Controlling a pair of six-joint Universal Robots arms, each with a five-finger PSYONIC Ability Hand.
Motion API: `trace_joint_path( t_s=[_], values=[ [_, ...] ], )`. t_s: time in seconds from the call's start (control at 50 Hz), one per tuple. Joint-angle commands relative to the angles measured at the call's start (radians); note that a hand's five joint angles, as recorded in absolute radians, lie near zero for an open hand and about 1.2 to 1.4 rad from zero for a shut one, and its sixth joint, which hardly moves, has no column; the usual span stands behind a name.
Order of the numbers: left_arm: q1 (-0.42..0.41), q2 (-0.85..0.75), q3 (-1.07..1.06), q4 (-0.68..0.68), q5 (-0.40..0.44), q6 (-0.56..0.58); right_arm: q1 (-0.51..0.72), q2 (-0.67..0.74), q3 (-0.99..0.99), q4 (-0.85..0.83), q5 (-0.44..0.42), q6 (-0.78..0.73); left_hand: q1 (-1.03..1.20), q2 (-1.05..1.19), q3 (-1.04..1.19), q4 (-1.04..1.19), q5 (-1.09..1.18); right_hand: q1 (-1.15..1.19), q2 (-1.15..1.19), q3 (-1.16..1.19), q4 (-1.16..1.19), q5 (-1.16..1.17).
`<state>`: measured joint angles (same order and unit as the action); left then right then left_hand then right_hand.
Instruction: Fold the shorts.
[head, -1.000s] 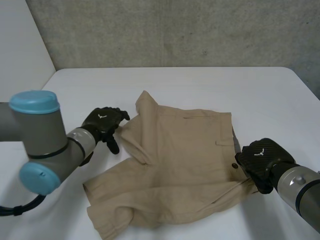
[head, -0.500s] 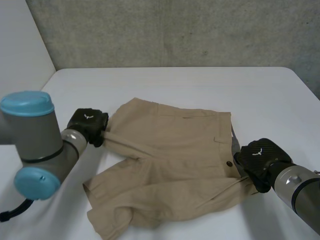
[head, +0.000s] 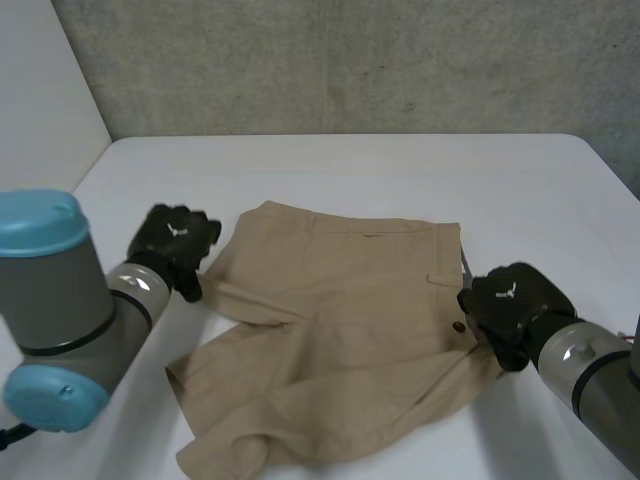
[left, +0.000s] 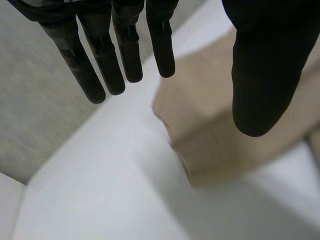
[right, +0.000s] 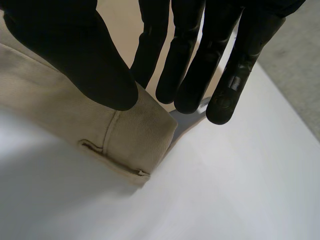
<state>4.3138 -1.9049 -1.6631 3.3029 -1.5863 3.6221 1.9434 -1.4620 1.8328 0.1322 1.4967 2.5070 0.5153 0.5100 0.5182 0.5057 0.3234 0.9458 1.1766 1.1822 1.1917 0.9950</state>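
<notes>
The right wrist view reveals the right robot hand (right: 67, 55) pinching the waistband of the beige cotton shorts (head: 340, 330). The left robot hand (left: 265, 65) hangs splayed over the white tabletop (left: 100, 195).

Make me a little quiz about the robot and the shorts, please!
1. True or false: the left hand is gripping the shorts.
2. Where on the shorts is the right hand pinching? A) the waistband, near the button; B) a leg hem; C) the middle.
3. Fill in: the shorts lie on a white ___.
Key: 1. False; its fingers are straight and hold nothing, beside a leg of the shorts. 2. A. 3. table.
</notes>
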Motion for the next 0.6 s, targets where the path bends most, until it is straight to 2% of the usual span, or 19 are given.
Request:
trace_joint_path(
  t_s=[0.02,0.12,0.32,0.46,0.6],
  values=[
    [-0.038,0.202,-0.085,-0.017,-0.024,-0.13,0.003,0.009,-0.067,-0.025,0.002,0.075,0.036,0.041,0.033,0.045,0.053,0.45,0.22,0.214,0.205,0.227],
    [-0.121,0.343,-0.148,-0.109,-0.035,-0.301,0.022,0.051,-0.109,-0.034,0.019,0.102,0.048,0.053,0.045,0.057,0.065,0.45,0.22,0.214,0.205,0.227],
    [-0.14,0.415,-0.201,-0.405,-0.032,-0.502,0.062,0.12,-0.164,-0.085,0.099,0.105,0.048,0.053,0.045,0.057,0.065,0.45,0.22,0.214,0.205,0.227],
    [-0.147,0.441,-0.263,-0.439,-0.037,-0.597,0.074,0.132,-0.165,-0.089,0.103,0.11,0.045,0.05,0.042,0.054,0.062,0.45,0.22,0.214,0.205,0.227],
    [-0.18,0.414,-0.329,-0.399,-0.037,-0.617,0.085,0.127,-0.158,-0.089,0.103,0.112,0.053,0.059,0.051,0.063,0.071,0.45,0.22,0.214,0.205,0.227]
  ],
)
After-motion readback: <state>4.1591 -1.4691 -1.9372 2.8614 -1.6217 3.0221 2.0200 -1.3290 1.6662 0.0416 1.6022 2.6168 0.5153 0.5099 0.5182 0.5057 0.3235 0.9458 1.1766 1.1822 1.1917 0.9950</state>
